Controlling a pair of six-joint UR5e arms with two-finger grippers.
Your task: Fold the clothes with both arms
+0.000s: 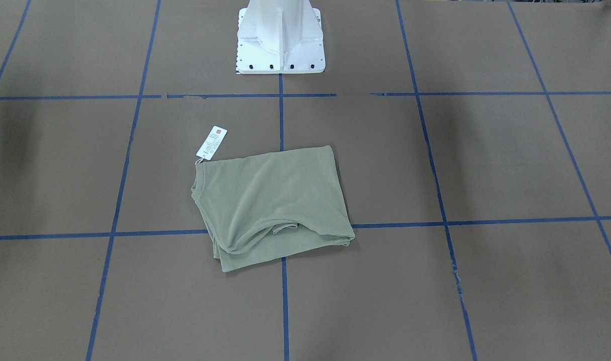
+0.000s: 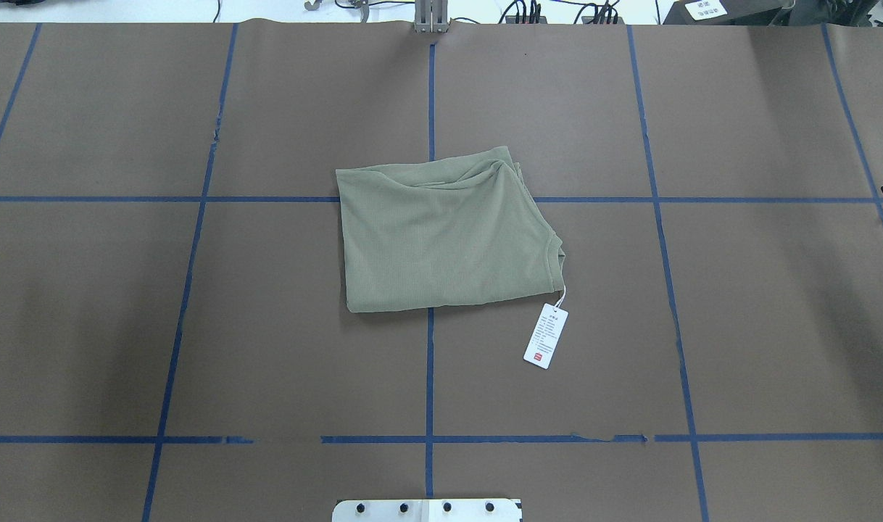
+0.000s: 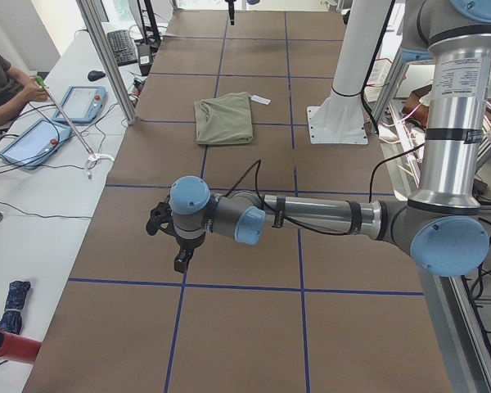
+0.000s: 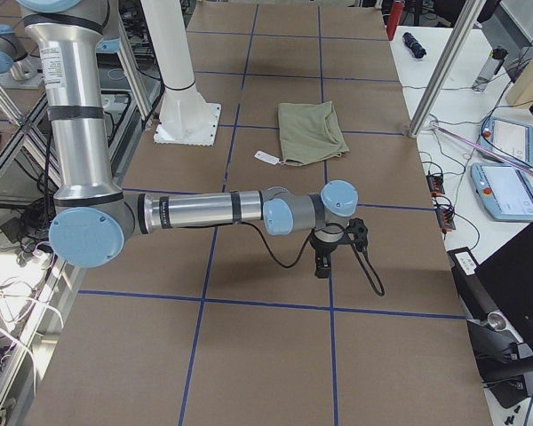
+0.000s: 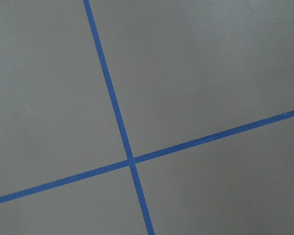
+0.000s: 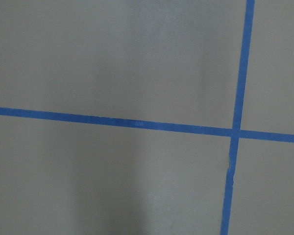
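Overhead exterior: sage-green knit shirt (image 2: 441, 232) lies folded, roughly square, mid brown tabletop (image 2: 739, 326). Its white hang tag (image 2: 546, 336) lies flat beside the collar, towards the robot-side edge. Black left gripper (image 3: 181, 262) and black right gripper (image 4: 322, 269) hang near opposite tabletop ends, well apart from the shirt. Can't tell whether either is apart or together.

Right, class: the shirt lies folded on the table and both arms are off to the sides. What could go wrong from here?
1. The hang tag lies on its string outside the shirt. Any further grasp or pull could snag it and drag the fold open.
2. The shirt's edge farthest from the robot is bunched, with uneven layers. The fold may slump if it is moved, or stay untidy if it is left.
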